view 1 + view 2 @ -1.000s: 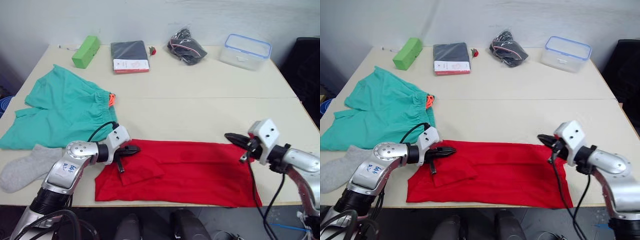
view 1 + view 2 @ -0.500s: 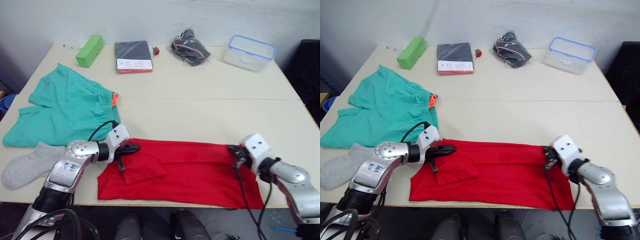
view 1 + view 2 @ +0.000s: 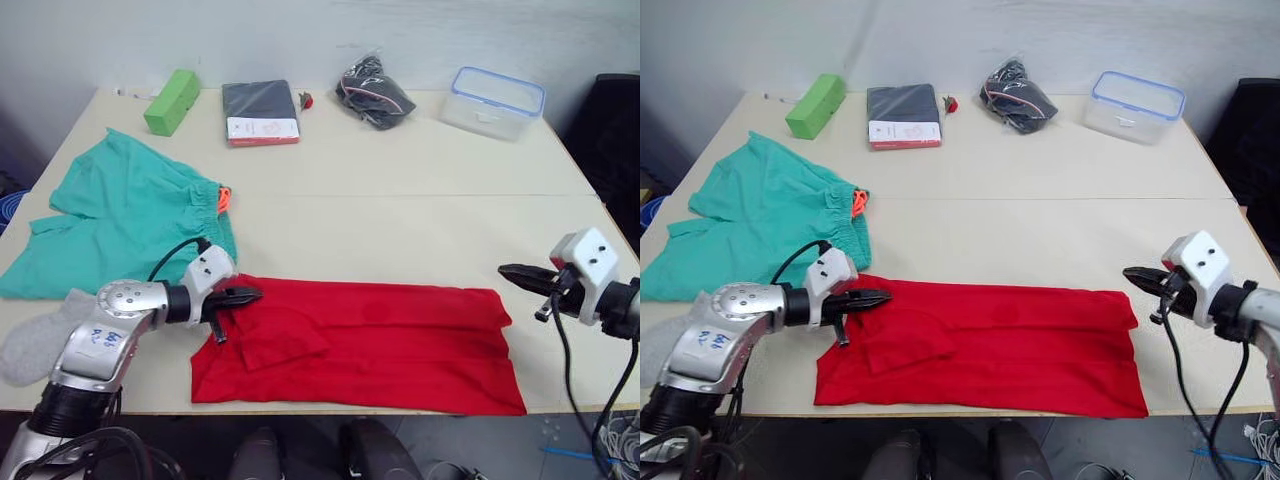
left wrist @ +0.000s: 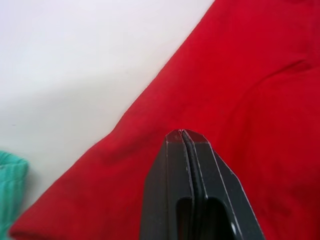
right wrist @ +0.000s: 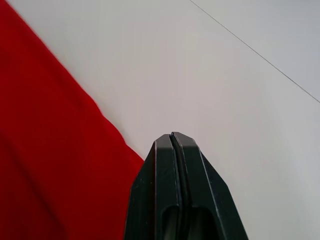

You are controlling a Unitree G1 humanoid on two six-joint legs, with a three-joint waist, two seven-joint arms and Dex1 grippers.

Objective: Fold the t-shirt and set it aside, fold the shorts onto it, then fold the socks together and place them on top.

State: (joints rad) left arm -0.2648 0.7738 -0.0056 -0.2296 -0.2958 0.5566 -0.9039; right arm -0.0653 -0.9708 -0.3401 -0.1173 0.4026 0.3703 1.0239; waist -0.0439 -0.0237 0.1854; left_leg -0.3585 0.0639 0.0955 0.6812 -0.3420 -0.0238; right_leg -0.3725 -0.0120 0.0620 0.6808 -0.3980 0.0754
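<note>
The red t-shirt (image 3: 360,340) lies flat as a wide band along the table's front edge, with a folded flap near its left end. My left gripper (image 3: 255,295) is shut and hovers over the shirt's upper left corner; the left wrist view shows its fingertips (image 4: 175,136) pressed together above red cloth. My right gripper (image 3: 508,271) is shut too, off the shirt's right end above bare table, with the red edge (image 5: 50,165) beside it. The teal shorts (image 3: 130,220) lie spread at the left. A grey sock (image 3: 35,338) rests below them at the front left edge.
Along the far edge stand a green box (image 3: 172,101), a dark packaged garment (image 3: 260,112), a clear bag of dark items (image 3: 372,92) and a clear container with a blue lid (image 3: 496,102). Bare table (image 3: 400,220) stretches between them and the shirt.
My right gripper has left the shirt's upper right corner and drawn back to the right over bare table. The left gripper has eased slightly left at the shirt's corner.
</note>
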